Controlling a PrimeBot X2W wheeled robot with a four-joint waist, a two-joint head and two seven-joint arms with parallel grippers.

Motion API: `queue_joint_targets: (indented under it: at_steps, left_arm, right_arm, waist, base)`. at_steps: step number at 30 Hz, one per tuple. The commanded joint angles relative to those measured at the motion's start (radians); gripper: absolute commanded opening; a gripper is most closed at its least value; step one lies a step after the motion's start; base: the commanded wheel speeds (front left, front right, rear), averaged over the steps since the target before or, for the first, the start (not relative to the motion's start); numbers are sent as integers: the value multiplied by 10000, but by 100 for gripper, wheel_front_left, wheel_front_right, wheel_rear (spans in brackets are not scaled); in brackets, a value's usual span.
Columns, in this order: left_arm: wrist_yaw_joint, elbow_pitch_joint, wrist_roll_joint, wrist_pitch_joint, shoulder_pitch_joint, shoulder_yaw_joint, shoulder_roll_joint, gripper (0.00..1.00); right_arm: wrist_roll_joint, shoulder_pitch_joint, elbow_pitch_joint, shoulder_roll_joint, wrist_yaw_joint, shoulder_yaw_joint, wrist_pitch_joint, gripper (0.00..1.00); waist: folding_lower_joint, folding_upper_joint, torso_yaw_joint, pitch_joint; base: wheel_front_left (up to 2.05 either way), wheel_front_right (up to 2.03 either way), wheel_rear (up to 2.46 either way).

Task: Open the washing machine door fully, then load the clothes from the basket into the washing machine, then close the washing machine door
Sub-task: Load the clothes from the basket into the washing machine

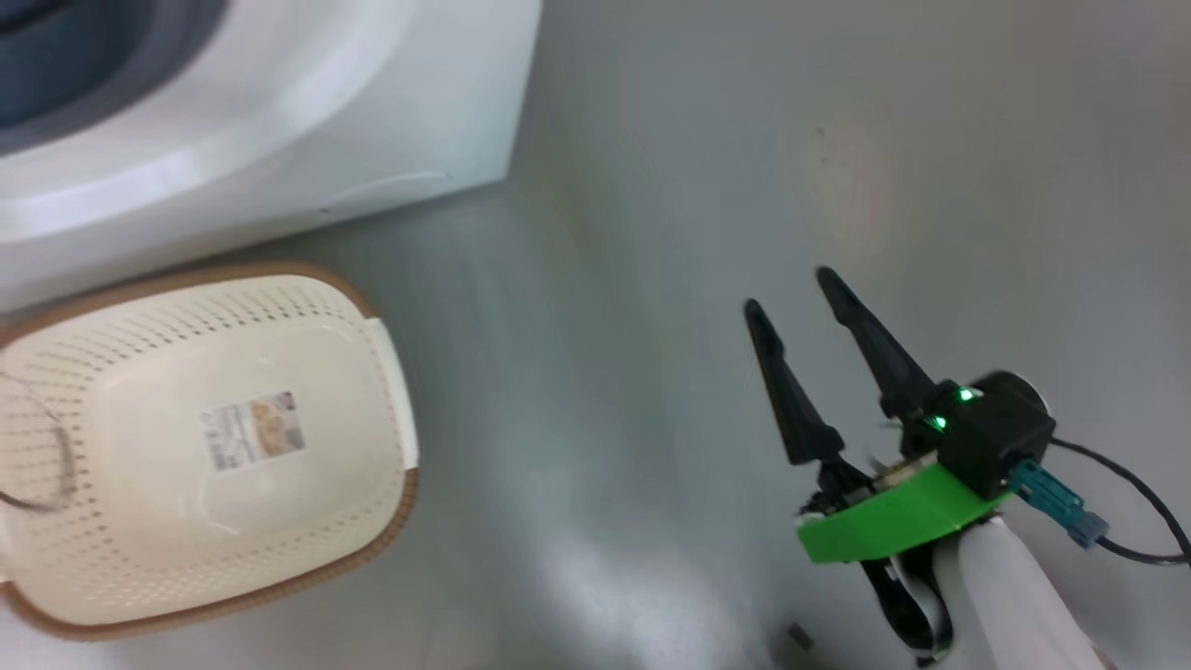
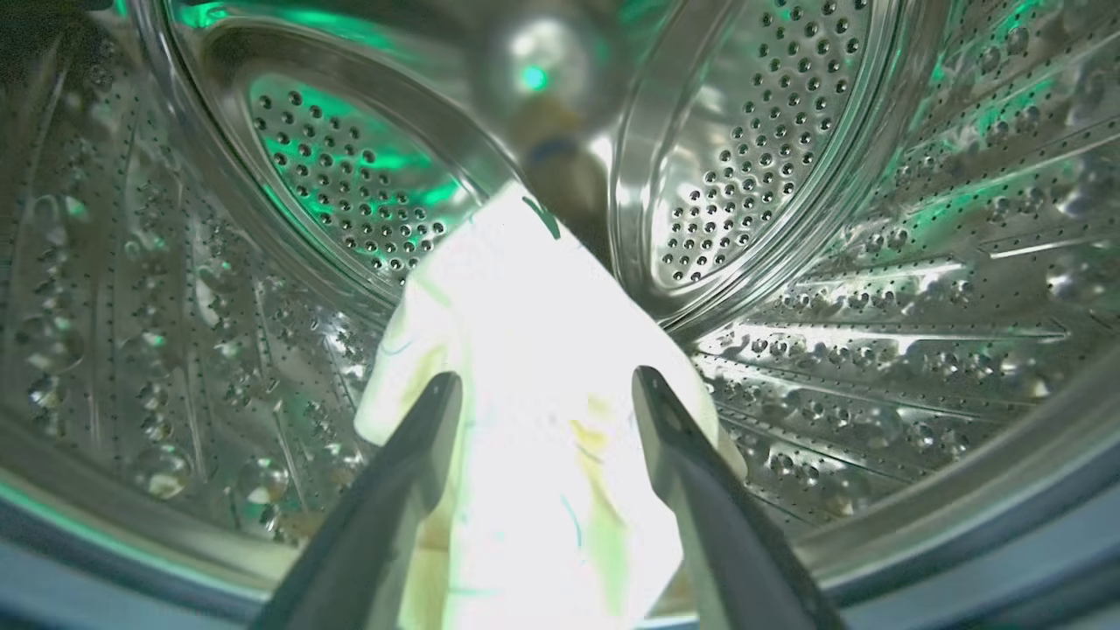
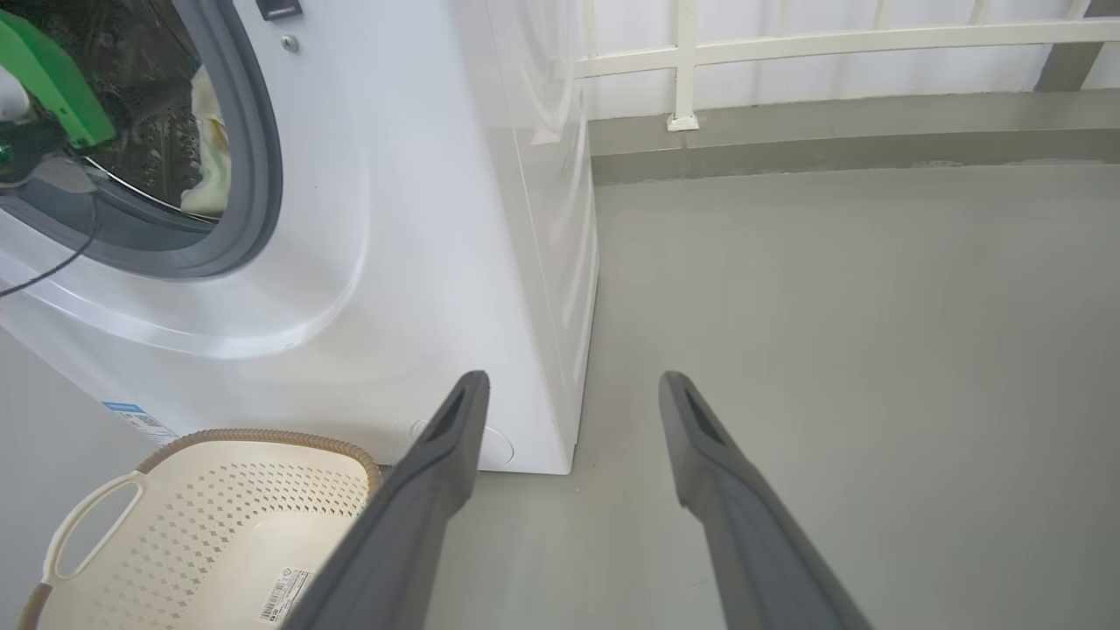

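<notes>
My left gripper [image 2: 547, 376] is inside the steel drum [image 2: 875, 306] of the washing machine [image 1: 326, 121], open. The clothes [image 2: 525, 289], a pale cream garment with thin blue lines, lie on the drum wall between and beyond its fingers. In the right wrist view the left arm's green wrist mount [image 3: 48, 83] sits in the machine's [image 3: 420, 262] grey gasket ring [image 3: 262, 149], with cream cloth [image 3: 210, 140] behind it. The basket [image 1: 140, 316] stands on the floor before the machine, holding nothing but its label. My right gripper [image 1: 787, 289] hovers open over bare floor. The washing machine door is out of view.
Grey floor [image 1: 651, 279] stretches right of the machine. A raised curb [image 3: 831, 149] and a white railing [image 3: 682, 61] close off the far side. A black cable [image 1: 1135, 493] trails from my right wrist. The basket [image 3: 262, 499] sits left of my right gripper [image 3: 573, 378].
</notes>
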Motion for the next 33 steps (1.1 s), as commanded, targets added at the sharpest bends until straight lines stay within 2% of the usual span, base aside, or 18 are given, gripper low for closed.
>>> queue_joint_targets:
  at_steps: [1,4,10,17,25,33]
  left_arm:
    - [130,-462,-108,-82,406,168,378,100]
    - [399,-1720,-120,-124,1622,314,204,100]
    - [1247,-5471,100,-132,4969,780,-237,100]
    - [2146,-8778,478,-134,8718,675,-741,100]
    - [2769,-10879,754,19,11842,186,-871,100]
    - [2999,-11269,681,75,13428,-103,-1002,100]
  right_arm:
    - [-106,396,-231,-13,16,91,78,100]
    - [-239,597,-326,-28,16,-193,201,100]
    - [-477,923,-543,-45,16,-463,409,100]
    - [-622,1281,-635,-62,16,-544,602,100]
    - [-836,1987,-754,-51,16,-736,849,100]
    - [-1041,2807,-1160,-30,16,-1032,1319,100]
  waist:
    - [0,0,480,-525]
    - [0,0,781,-839]
    - [0,0,1192,-1490]
    - [0,0,1487,-2349]
    - [0,0,1811,-3684]
    - [0,0,2081,-4928]
  base:
    - [0,0,0]
    - [0,0,0]
    - [0,0,0]
    - [0,0,0]
    - [0,0,0]
    - [0,0,0]
